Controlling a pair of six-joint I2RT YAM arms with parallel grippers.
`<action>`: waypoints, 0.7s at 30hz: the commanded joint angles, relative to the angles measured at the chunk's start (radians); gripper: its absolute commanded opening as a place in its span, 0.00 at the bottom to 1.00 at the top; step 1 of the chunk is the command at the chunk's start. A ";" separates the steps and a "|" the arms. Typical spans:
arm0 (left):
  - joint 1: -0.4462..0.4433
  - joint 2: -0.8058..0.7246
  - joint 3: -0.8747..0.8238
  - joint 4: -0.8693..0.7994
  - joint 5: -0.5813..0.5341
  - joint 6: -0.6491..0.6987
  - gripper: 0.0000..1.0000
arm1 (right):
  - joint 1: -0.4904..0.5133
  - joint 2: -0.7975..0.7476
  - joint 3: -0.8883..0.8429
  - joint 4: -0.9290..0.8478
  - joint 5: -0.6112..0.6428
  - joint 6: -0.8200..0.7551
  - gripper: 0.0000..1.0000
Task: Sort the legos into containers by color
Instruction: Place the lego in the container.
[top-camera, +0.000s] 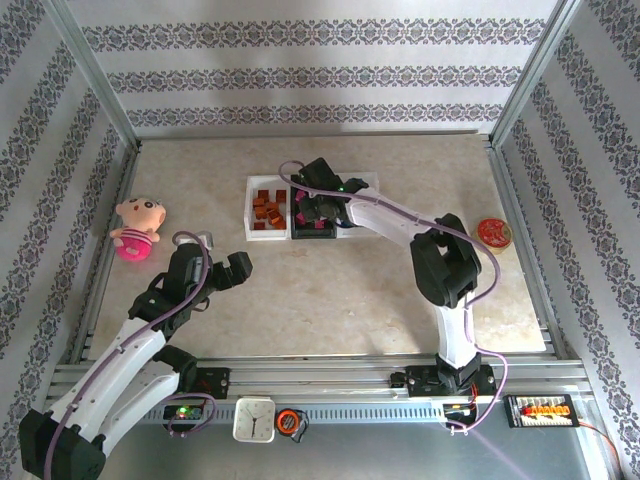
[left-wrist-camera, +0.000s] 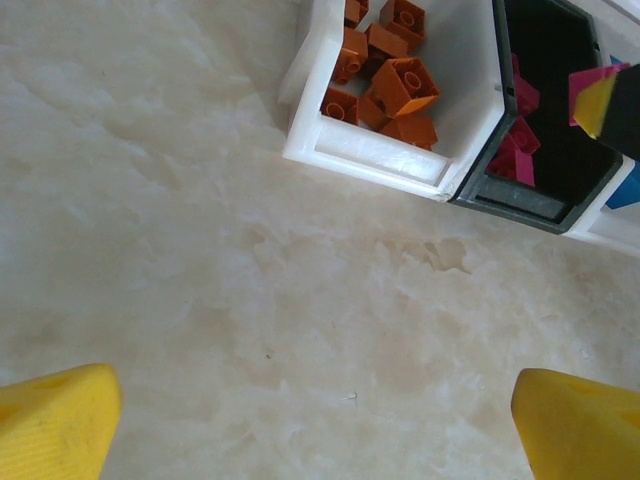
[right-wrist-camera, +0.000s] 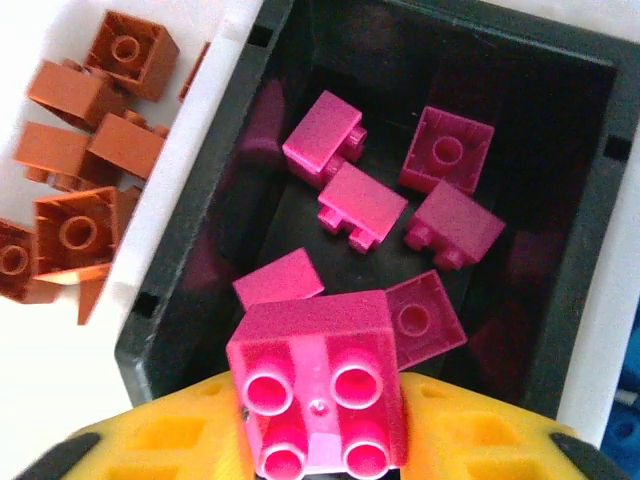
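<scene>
A magenta studded plastic brick (right-wrist-camera: 318, 385) is being pinched by the right hand (top-camera: 315, 214) over the black rectangular tray (right-wrist-camera: 590, 200) — other magenta bricks (right-wrist-camera: 362, 205) are lying inside. The white tray (left-wrist-camera: 360, 155) beside it is holding orange-brown bricks (left-wrist-camera: 405, 85); the left hand (left-wrist-camera: 315, 430) is hanging spread over the surface (left-wrist-camera: 200, 250).

A pink doll (top-camera: 135, 228) lies at the table's (top-camera: 330, 300) left edge. A red tin (top-camera: 492, 233) sits right. A white clock (top-camera: 254, 419) stands near.
</scene>
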 joint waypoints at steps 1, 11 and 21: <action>-0.011 -0.005 -0.013 0.009 0.013 -0.024 1.00 | -0.006 0.021 0.076 -0.053 0.064 -0.006 0.51; -0.010 -0.017 -0.023 0.123 0.017 -0.018 1.00 | -0.008 -0.311 -0.237 0.187 0.036 0.008 0.73; -0.007 0.000 -0.112 0.433 -0.148 0.027 1.00 | 0.008 -0.750 -0.714 0.394 0.111 0.025 0.98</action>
